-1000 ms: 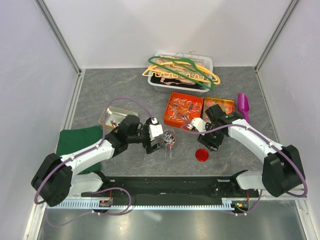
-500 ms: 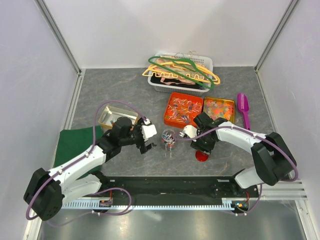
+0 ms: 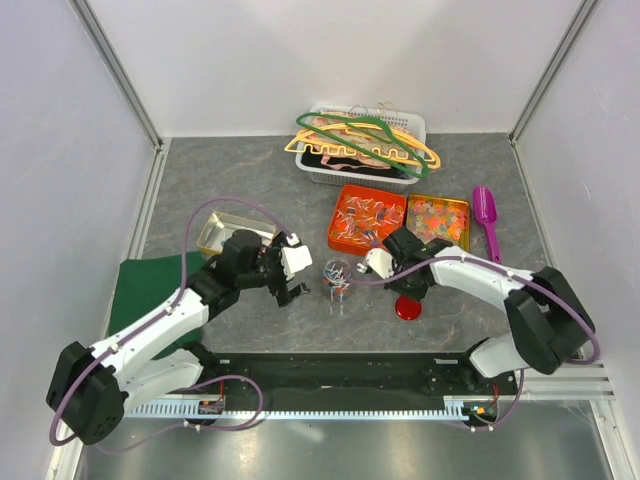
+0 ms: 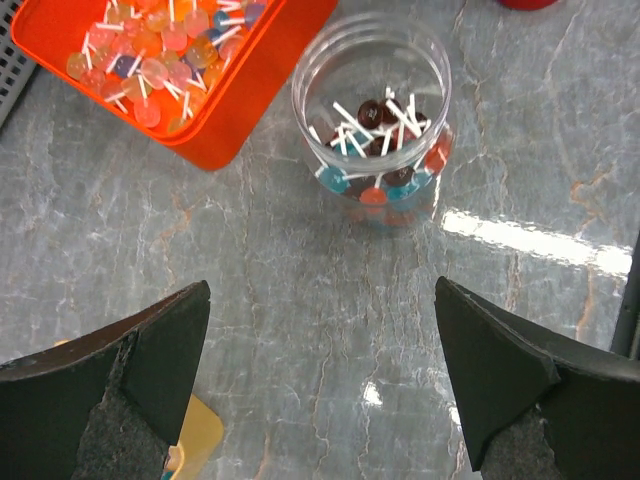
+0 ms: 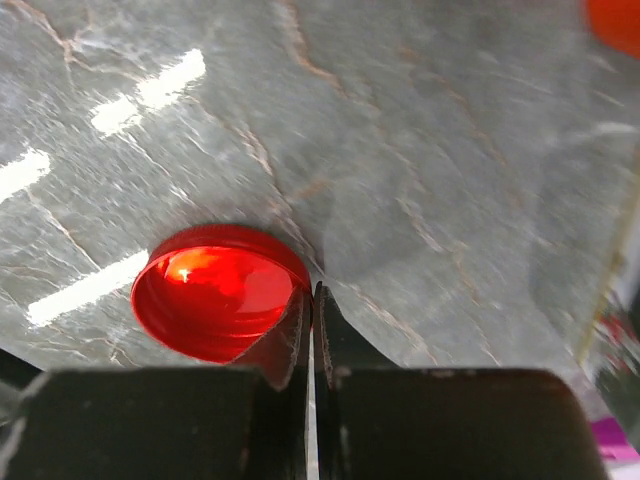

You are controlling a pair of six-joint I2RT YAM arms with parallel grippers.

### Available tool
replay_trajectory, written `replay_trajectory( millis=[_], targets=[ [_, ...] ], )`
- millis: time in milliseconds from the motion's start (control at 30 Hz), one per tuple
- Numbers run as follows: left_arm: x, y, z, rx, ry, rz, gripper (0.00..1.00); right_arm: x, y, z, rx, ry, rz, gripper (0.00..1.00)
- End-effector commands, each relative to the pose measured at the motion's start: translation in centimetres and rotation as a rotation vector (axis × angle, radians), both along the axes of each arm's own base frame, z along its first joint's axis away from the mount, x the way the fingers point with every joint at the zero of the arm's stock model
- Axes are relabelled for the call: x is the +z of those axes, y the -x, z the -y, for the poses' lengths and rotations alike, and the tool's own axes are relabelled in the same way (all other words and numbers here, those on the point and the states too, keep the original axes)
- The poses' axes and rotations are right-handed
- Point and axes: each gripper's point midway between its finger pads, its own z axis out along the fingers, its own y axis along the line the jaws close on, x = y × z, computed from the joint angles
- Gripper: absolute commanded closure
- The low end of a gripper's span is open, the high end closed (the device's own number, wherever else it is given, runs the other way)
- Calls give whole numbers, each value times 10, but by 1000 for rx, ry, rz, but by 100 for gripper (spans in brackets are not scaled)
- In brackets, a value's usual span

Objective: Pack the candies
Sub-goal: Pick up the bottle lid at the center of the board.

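Note:
The candies (image 4: 160, 50) are small coloured sweets on white sticks, heaped in an orange tray (image 3: 367, 217). More of them lie in the clear open jar (image 3: 337, 277), which shows in the left wrist view as the jar (image 4: 372, 115). My left gripper (image 3: 298, 270) stands wide open just left of the jar, nothing between its fingers (image 4: 320, 290). The right gripper (image 3: 402, 293) is shut on the rim of a red lid (image 5: 210, 290), one finger inside it and one outside. The lid (image 3: 407, 308) lies on the table right of the jar.
A white basket (image 3: 415, 125) with coat hangers stands at the back. Right of the orange tray are a yellow tray (image 3: 438, 215) of sweets and a purple scoop (image 3: 486, 215). A metal tin (image 3: 225, 232) and a green cloth (image 3: 150, 285) lie on the left.
My right gripper came down onto the red lid and shut on its rim. The left gripper drew back left from the jar and stayed open.

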Motion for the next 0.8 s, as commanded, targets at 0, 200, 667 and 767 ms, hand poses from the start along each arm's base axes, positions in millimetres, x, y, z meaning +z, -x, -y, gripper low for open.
replay_trajectory(
  millis=[0,200,667,767],
  targets=[
    [42,2,8,-66,26,40,0,49,-28,-7,-59,-74,195,100],
    [89,38,29,-293,81,-86,0,155,-68,-12,-142,-189,511,100],
    [143,-15,81,-264,99,-405,1,298,-116,-17,-193,-247,964,100],
    [147,-30,96,-261,101,-504,3,300,-113,-28,-168,-250,982,100]
  ],
)
